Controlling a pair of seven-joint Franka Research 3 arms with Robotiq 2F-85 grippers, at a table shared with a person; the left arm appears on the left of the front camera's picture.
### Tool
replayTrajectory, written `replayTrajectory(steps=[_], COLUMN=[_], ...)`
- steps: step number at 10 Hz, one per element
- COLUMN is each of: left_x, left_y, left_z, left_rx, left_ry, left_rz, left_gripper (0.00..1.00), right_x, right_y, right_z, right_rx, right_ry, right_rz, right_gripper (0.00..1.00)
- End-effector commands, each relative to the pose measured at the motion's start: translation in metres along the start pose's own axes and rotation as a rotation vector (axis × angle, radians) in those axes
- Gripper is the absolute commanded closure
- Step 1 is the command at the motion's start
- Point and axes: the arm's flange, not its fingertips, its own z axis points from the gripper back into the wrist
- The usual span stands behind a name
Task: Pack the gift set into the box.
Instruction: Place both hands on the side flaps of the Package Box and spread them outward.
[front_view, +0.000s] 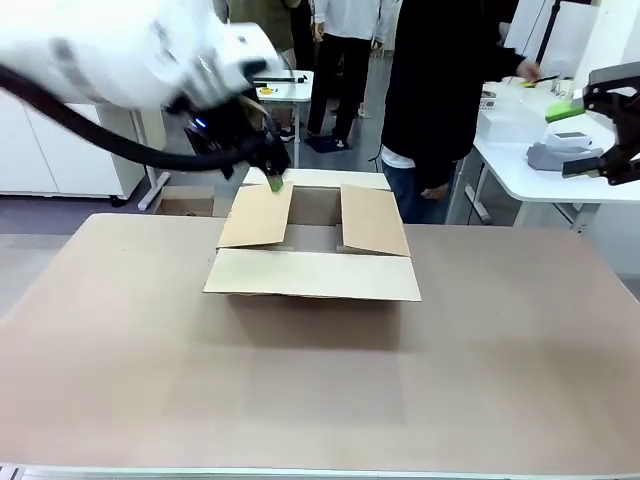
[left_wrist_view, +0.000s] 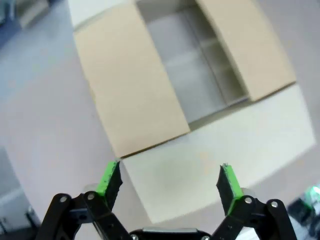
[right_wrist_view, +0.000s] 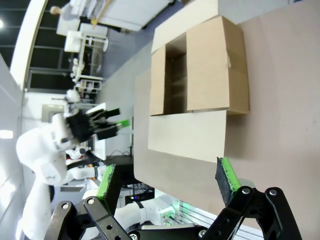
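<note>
The plain brown corrugated cardboard box sits mid-way across the tan table with its flaps folded outward, so I'd say this is the very start: carton open, nothing packed yet; the left gripper hangs over the box's far left corner, fingers spread wide and holding nothing, though the front view is too blurred there to tell whether a green pad touches the flap; the right gripper sits well off to the side, likewise wide open and empty; next, I think, the gift pieces must be fetched and lowered between the side flaps; the left wrist view looks down onto the bare box floor, which the front view shows only in part, while the front view adds a person in a black top behind the box.
</note>
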Motion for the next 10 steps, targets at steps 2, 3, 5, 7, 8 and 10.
replayTrajectory(steps=[2,3,5,7,8,10], left_x=[0.097,0.103,0.108,0.108,0.107,0.108], left_y=[-0.063,-0.068,-0.071,-0.076,-0.074,-0.07], left_z=[-0.092,-0.11,-0.134,-0.165,-0.173,-0.171], left_rx=[0.114,0.142,0.226,0.37,0.442,0.497], left_ry=[0.3,0.296,0.317,0.36,0.333,0.269], left_rz=[0.098,0.15,0.214,0.212,0.233,0.277], left_gripper=[0.0,0.0,0.0,0.0,0.0,0.0], right_x=[0.003,0.003,0.003,0.003,0.003,0.003], right_y=[0.001,0.001,0.001,0.001,0.001,0.001], right_z=[-0.002,-0.002,-0.002,-0.002,-0.002,-0.002], right_rx=[0.027,0.027,0.027,0.027,0.027,0.027], right_ry=[-0.001,-0.001,-0.001,-0.001,-0.001,-0.001], right_rz=[0.02,0.02,0.02,0.02,0.02,0.02], right_gripper=[0.0,0.0,0.0,0.0,0.0,0.0])
